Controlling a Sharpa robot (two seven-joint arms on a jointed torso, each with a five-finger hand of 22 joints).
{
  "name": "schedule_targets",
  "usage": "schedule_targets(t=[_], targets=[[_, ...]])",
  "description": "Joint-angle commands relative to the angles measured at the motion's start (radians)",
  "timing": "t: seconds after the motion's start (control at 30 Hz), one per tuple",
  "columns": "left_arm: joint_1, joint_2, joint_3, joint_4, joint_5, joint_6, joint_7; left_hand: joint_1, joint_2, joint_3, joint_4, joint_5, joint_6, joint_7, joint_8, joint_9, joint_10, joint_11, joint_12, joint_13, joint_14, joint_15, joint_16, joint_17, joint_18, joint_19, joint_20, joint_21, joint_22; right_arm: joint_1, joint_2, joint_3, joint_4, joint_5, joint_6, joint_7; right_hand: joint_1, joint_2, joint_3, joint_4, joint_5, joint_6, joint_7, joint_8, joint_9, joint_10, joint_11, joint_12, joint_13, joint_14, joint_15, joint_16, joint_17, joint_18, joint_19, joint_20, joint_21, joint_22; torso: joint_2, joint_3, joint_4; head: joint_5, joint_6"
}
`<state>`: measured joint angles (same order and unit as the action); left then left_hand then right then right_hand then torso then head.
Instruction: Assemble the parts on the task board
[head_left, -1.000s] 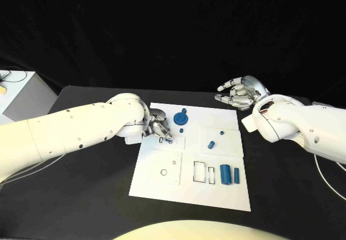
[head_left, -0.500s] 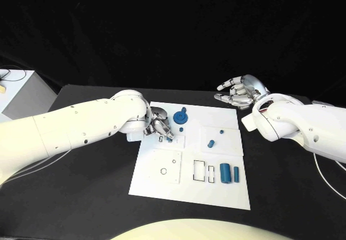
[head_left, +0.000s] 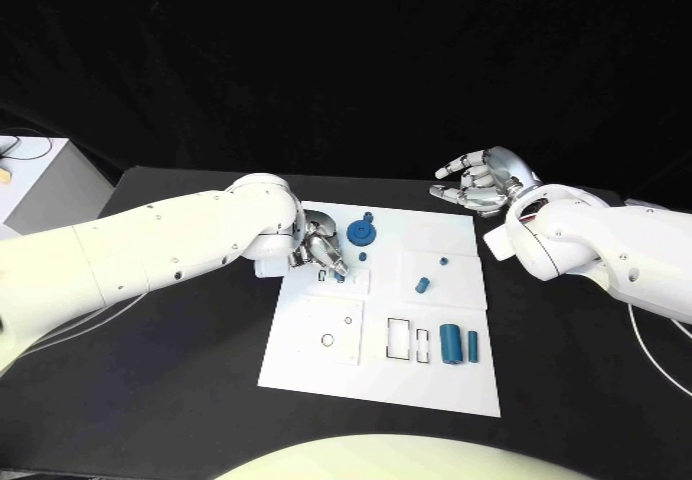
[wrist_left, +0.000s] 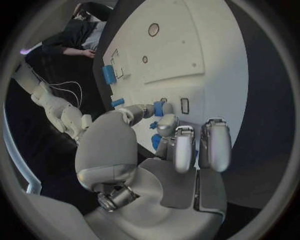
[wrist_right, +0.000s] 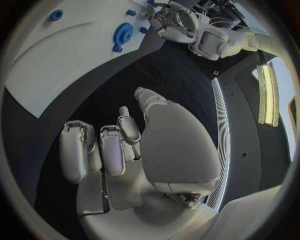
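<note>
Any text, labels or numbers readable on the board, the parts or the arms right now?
None can be read.
Task board: black outlined rectangles and small circles only, no lettering.
Blue parts, such as the gear-like disc and the cylinder: no markings visible.
Left hand and right hand: no legible labels.

The black bench (head_left: 173, 400) carries the work area. A white box (head_left: 51, 190) stands at its far left corner, with a dark cable (head_left: 22, 150) lying across the top of the box.
</note>
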<state>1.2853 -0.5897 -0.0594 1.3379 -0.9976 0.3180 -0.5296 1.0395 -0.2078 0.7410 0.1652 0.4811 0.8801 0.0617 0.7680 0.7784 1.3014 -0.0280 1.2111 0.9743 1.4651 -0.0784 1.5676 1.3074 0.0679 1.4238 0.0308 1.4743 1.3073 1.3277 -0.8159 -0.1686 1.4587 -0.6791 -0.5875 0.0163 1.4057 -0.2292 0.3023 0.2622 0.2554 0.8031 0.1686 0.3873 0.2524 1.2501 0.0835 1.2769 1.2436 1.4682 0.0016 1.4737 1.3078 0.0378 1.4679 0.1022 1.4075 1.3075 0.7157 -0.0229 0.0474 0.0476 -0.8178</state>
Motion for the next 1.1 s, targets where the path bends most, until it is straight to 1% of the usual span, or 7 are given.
schedule_targets(t=[0.03,0.33,0.5,0.67,0.83,1.1], targets=[[0.001,0.002,0.000,0.002,0.005,0.036,-0.002,0.003,0.003,0.218,-0.221,0.004,0.023,-0.018,0.004,0.002,0.001,-0.003,-0.003,0.000,0.106,-0.007,0.003,0.263,-0.015,0.007,-0.003,0.004,0.032,-0.001,-0.001,0.000,0.000,-0.008,0.017,0.002,-0.002,-0.005,-0.005,-0.004,0.003,-0.009,-0.001,0.004,0.001,-0.003,0.000,0.005,-0.001,0.051,0.004,0.000,0.084,0.002,0.032,0.005,-0.006,0.164,0.000,-0.0003,0.0001,0.003,-0.003],[0.001,0.002,-0.001,-0.001,0.000,0.042,-0.003,0.004,0.003,0.218,-0.222,0.003,0.024,-0.018,0.003,0.002,0.000,-0.003,-0.004,-0.002,0.106,-0.007,0.003,0.263,-0.015,0.007,-0.003,0.004,0.033,-0.001,-0.001,0.000,-0.001,-0.008,0.018,0.001,-0.002,-0.005,-0.005,-0.004,0.003,-0.009,-0.001,0.004,0.001,-0.003,0.000,0.005,-0.001,0.051,0.004,0.000,0.084,0.002,0.032,0.005,-0.006,0.164,0.000,-0.0014,0.0004,0.007,-0.007],[0.001,0.004,-0.001,-0.003,0.000,0.042,-0.003,0.004,0.003,0.218,-0.222,0.003,0.024,-0.018,0.003,0.002,0.000,-0.003,-0.004,-0.002,0.106,-0.007,0.003,0.263,-0.015,0.007,-0.003,0.004,0.033,-0.001,0.000,0.000,-0.001,-0.008,0.020,0.000,-0.002,-0.005,-0.005,-0.004,0.003,-0.009,-0.001,0.004,0.001,-0.003,0.000,0.005,-0.001,0.051,0.004,0.000,0.084,0.002,0.032,0.005,-0.006,0.164,0.000,-0.0017,0.0007,0.007,-0.008],[0.001,0.006,-0.002,-0.006,-0.001,0.043,-0.003,0.004,0.003,0.218,-0.222,0.003,0.024,-0.018,0.003,0.002,0.000,-0.003,-0.004,-0.002,0.106,-0.007,0.003,0.263,-0.015,0.007,-0.003,0.004,0.033,-0.001,0.001,0.000,-0.002,-0.008,0.021,0.000,-0.002,-0.005,-0.005,-0.004,0.003,-0.009,-0.001,0.004,0.001,-0.003,0.000,0.005,-0.001,0.051,0.004,0.000,0.084,0.002,0.032,0.005,-0.006,0.164,0.000,-0.0015,0.0000,0.007,-0.007],[0.001,0.006,-0.003,-0.009,-0.001,0.048,-0.003,0.004,0.003,0.218,-0.222,0.003,0.024,-0.018,0.003,0.002,0.000,-0.003,-0.004,-0.002,0.106,-0.007,0.003,0.263,-0.015,0.007,-0.003,0.004,0.033,-0.001,0.001,0.000,-0.002,-0.008,0.021,0.000,-0.004,-0.004,-0.006,-0.003,0.004,-0.009,-0.001,0.005,0.002,-0.002,0.000,0.005,-0.001,0.051,0.004,-0.001,0.083,0.002,0.032,0.005,-0.006,0.164,0.000,-0.0007,0.0001,0.007,-0.010],[0.001,0.006,-0.003,-0.010,-0.002,0.058,-0.004,0.004,0.004,0.218,-0.222,0.003,0.024,-0.018,0.002,0.003,0.001,-0.002,-0.004,-0.001,0.106,-0.007,0.003,0.263,-0.015,0.008,-0.003,0.005,0.034,-0.001,0.001,0.000,-0.002,-0.008,0.021,0.000,-0.004,-0.004,-0.006,-0.003,0.004,-0.009,-0.001,0.005,0.002,-0.002,0.000,0.005,-0.001,0.051,0.004,-0.001,0.083,0.002,0.032,0.005,-0.006,0.164,0.000,-0.0006,-0.0002,0.008,-0.012]])
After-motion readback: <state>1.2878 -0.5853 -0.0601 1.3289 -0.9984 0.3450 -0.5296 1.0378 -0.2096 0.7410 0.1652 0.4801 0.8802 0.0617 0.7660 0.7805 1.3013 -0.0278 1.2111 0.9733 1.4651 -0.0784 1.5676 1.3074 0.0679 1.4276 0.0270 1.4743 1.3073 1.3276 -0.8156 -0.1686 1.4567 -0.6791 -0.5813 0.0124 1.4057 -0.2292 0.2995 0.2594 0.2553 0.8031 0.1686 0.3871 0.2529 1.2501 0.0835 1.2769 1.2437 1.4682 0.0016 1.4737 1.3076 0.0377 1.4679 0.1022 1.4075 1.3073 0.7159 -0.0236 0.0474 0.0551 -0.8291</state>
